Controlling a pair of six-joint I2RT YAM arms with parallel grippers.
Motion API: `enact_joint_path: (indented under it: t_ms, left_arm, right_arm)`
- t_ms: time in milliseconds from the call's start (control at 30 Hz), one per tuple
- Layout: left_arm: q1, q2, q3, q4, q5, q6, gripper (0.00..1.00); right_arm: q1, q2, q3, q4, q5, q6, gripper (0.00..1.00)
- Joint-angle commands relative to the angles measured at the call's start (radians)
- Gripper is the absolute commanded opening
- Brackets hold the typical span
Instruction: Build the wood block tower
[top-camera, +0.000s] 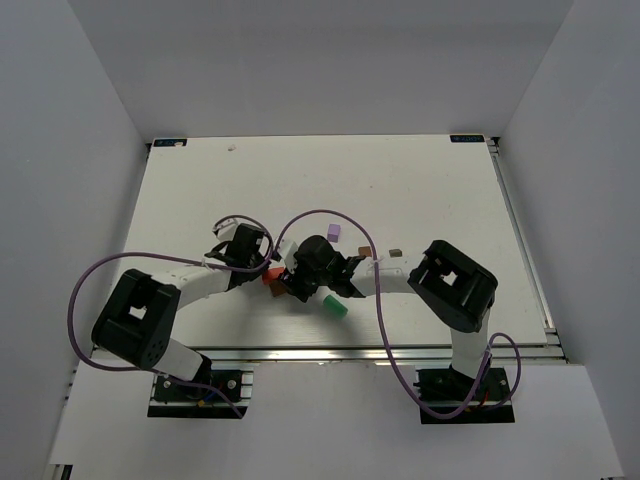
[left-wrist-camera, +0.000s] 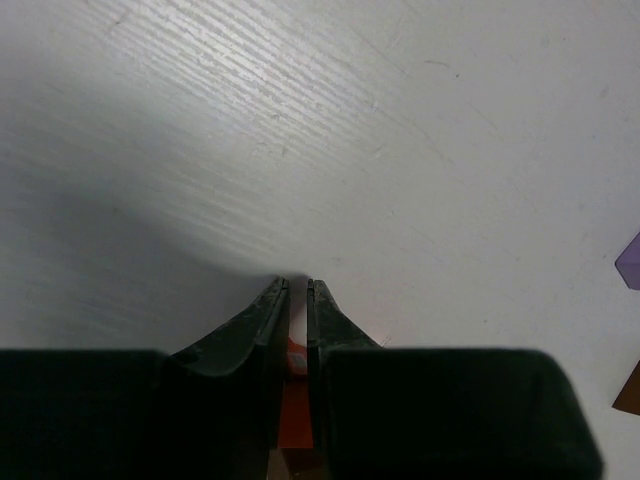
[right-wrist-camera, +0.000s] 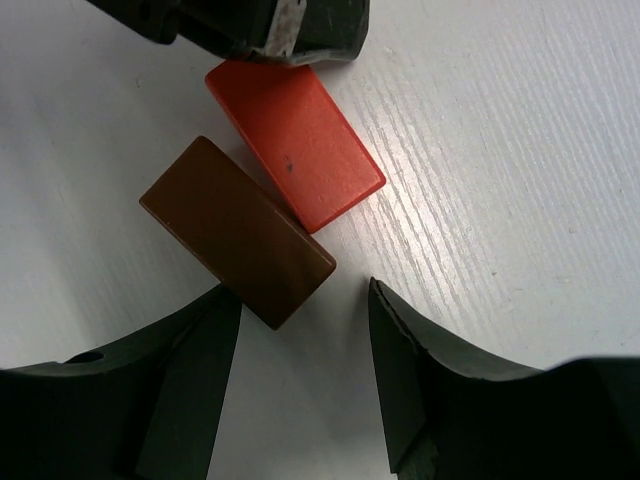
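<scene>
My left gripper is shut on a red-orange block, which shows as a thin strip between its fingers. In the right wrist view that red-orange block lies flat on the table, its far end under the left gripper's fingers. A brown block lies against its side. My right gripper is open just short of the brown block's near end, gripping nothing. From above, both grippers meet at the red-orange block. A green block, a lilac block, a brown block and a dark grey-brown block lie apart.
The white table has white walls on three sides. Purple cables loop over both arms. A metal rail runs along the near edge.
</scene>
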Motion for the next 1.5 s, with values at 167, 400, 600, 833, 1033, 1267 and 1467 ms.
enact_joint_path:
  t_ms: [167, 400, 600, 833, 1033, 1267, 1467]
  left_arm:
    - [-0.029, -0.054, -0.011, -0.071, -0.076, -0.078, 0.24]
    - [-0.03, -0.034, -0.005, -0.06, -0.084, -0.074, 0.24]
    - [-0.033, -0.012, 0.0, -0.051, -0.073, -0.069, 0.24]
    - [-0.047, -0.02, -0.008, -0.038, -0.075, -0.086, 0.24]
    - [-0.065, -0.015, -0.008, -0.04, -0.081, -0.095, 0.24]
    - [-0.075, -0.014, 0.002, -0.057, -0.096, -0.095, 0.24]
    - [-0.075, -0.014, 0.011, -0.069, -0.112, -0.092, 0.24]
  right_arm:
    - [-0.001, -0.003, 0.018, 0.009, -0.045, 0.028, 0.58]
    - [0.0, -0.01, 0.003, 0.024, -0.059, -0.008, 0.58]
    - [0.002, -0.006, 0.012, 0.015, -0.058, -0.032, 0.58]
    - [0.002, -0.004, 0.018, 0.024, -0.059, -0.02, 0.56]
    - [0.003, -0.004, 0.021, 0.024, -0.067, -0.008, 0.54]
    - [0.003, -0.006, 0.012, 0.035, -0.052, -0.003, 0.55]
    - [0.003, -0.006, 0.015, 0.039, -0.056, -0.011, 0.55]
